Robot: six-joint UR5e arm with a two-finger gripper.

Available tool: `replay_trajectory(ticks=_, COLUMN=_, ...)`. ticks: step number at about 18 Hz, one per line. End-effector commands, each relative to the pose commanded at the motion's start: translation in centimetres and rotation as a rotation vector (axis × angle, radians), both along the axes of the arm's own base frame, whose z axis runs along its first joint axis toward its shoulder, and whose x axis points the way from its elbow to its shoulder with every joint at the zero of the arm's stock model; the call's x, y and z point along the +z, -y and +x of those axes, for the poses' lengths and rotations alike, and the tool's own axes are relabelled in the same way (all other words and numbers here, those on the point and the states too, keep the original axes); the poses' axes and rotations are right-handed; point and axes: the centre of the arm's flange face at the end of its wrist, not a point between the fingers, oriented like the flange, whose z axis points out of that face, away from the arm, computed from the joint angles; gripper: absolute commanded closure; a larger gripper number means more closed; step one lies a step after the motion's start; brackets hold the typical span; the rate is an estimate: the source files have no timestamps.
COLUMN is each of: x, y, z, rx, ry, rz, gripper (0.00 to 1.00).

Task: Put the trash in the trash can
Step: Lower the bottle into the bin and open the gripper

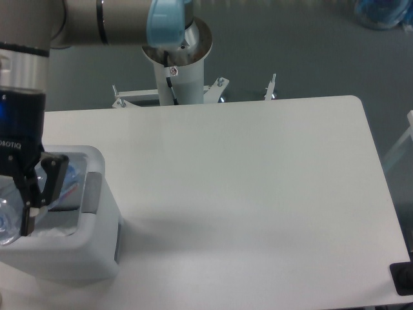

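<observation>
Gripper [16,210] first: from my seat I see it low at the left edge of the frame, its black fingers [53,181] held above the mouth of the trash can [97,255]. Only the right-hand finger shows clearly; the other runs off the picture, so I judge the grip from what sits between them. A clear, rounded piece of plastic, which I take for the bottle [8,219], lies clamped there at about 7 o'clock from the visible finger, cut off by the frame edge. I cannot make out its cap or label, nor its long axis.

What matters for the coming move is that the bottle sits directly over the bin's opening, within the thick white rim and not beside it. Straight below is where it needs to go, so I reckon parting the fingers would let it drop in with no sideways travel.

Behind the fingers, at about 2 o'clock from the bottle, I see wrinkly clear plastic with a trace of red and blue, held above the bin; it may be the far part of the bottle, though I cannot be sure.

The bin stands at the table's [258,194] 8 o'clock corner, grey panel facing right. No other trash shows on the tabletop, so I judge the task nearly done.
</observation>
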Motion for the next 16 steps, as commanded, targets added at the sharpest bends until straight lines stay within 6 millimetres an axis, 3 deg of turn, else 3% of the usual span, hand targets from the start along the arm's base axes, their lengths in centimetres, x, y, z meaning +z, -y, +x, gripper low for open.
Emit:
replay_trajectory(ticks=3, x=-1.0, y=-0.3, z=2.4, rx=-0.025, ry=0.017, rz=-0.018, gripper=0.34)
replay_trajectory(ticks=5, x=-1.0, y=0.2, z=2.7, rx=-0.017, ry=0.029, rz=-0.019, gripper=0.31)
replay_trajectory(ticks=9, x=-1.2, y=0.9, z=2.9, rx=-0.016, ry=0.032, rz=-0.027, gripper=0.19)
replay_trajectory(ticks=12, x=-1.0, y=2.1, z=3.4, rx=-0.021, ry=0.028, rz=-0.033, gripper=0.02)
replay_trajectory(ticks=14, x=-1.3, y=2.5, z=2.4, rx=-0.008, ry=0.028, rz=-0.042, gripper=0.0)
replay_trajectory(ticks=16, x=-1.4, y=3.7, z=-2.1, rx=0.064, ry=0.011, rz=-0.051, gripper=0.0)
